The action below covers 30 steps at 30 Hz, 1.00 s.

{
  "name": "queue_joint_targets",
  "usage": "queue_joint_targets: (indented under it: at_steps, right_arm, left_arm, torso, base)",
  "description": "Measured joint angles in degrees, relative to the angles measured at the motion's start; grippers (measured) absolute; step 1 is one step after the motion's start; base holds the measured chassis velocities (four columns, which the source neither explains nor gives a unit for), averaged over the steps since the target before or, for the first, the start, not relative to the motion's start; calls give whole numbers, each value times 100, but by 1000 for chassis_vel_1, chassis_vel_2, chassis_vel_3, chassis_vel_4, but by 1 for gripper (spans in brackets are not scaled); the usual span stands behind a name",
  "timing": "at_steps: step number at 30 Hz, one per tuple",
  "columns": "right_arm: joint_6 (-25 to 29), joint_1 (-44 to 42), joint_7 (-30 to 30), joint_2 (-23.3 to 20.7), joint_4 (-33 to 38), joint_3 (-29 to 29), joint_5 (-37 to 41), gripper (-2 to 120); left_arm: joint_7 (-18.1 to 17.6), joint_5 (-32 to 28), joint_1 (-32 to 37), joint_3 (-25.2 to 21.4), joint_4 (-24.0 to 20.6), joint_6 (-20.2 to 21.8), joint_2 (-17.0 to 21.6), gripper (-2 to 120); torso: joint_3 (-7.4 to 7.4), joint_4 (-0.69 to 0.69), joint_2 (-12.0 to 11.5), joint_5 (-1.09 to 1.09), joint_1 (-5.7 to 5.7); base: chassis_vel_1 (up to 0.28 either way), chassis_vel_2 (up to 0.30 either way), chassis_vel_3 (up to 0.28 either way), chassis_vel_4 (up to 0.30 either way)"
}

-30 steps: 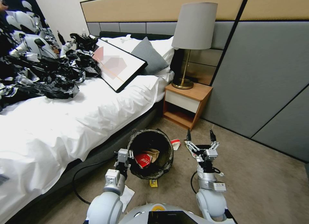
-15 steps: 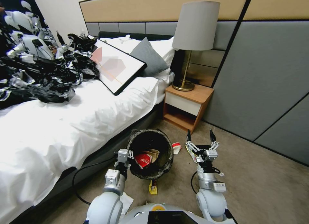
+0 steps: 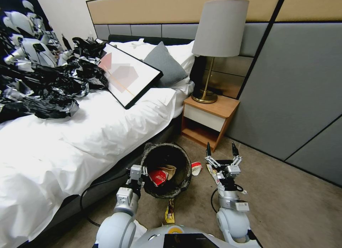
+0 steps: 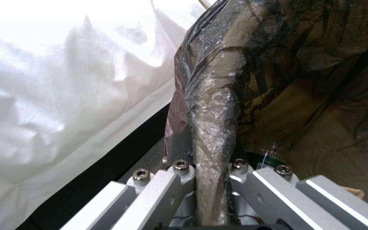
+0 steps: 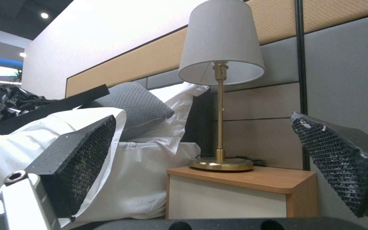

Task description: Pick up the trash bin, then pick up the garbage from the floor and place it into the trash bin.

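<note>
The trash bin [image 3: 178, 180], lined with a crinkled dark bag, hangs tilted in front of me beside the bed. My left gripper [image 3: 137, 172] is shut on its left rim; in the left wrist view the fingers [image 4: 167, 179] clamp the bag-covered rim [image 4: 211, 127]. Inside lie a red wrapper [image 3: 157, 177], a brown scrap [image 3: 169, 169] and a bottle [image 4: 264, 153]. Garbage on the floor: a red-and-white wrapper [image 3: 196, 168], a yellow packet [image 3: 170, 211], white paper [image 3: 139, 227]. My right gripper [image 3: 221, 149] is open and points up, right of the bin, its pads [image 5: 86, 156] wide apart.
The bed [image 3: 89, 134] with white sheets runs along the left, carrying a heap of black bags [image 3: 46, 87] and a framed picture [image 3: 128, 75]. A wooden nightstand [image 3: 208, 118] with a lamp [image 3: 219, 30] stands ahead. Grey wall panels [image 3: 295, 84] close the right. A black cable [image 3: 87, 201] loops from my left arm.
The whole picture has shifted: the camera moved forward, so the nightstand looks nearer and the yellow packet shows more below the bin. Both grippers keep their poses; the bin stays held.
</note>
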Motion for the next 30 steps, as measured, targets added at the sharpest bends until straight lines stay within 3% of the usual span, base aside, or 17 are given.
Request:
queue_joint_targets:
  at_steps: [8,15,19,22,30]
  right_arm:
    - [-37,10,0,-1,-29,2,-44,100]
    - [-468,235,95,-185,-336,116,159,100]
    - [-953,514,114,-345,-669,236,400,100]
    - [-1674,789,126,-500,-1031,320,546,100]
    - [-2414,1157,111,-698,-1626,326,851,100]
  left_arm:
    - [4,8,-3,-3,8,-12,0,1]
    - [8,8,-11,-5,14,-20,6,1]
    - [11,8,-10,-11,23,-27,17,1]
    - [11,8,-8,-17,29,-32,34,1]
    - [12,8,8,-39,29,-32,42,1]
  torso:
    - [0,0,0,0,0]
    - [0,-1,0,0,0]
    - [0,0,0,1,0]
    - [0,-1,0,1,0]
    - [0,0,0,1,0]
  base:
    - [0,0,0,0]
    - [0,0,0,0]
    - [0,0,0,0]
    - [0,0,0,0]
    - [0,0,0,0]
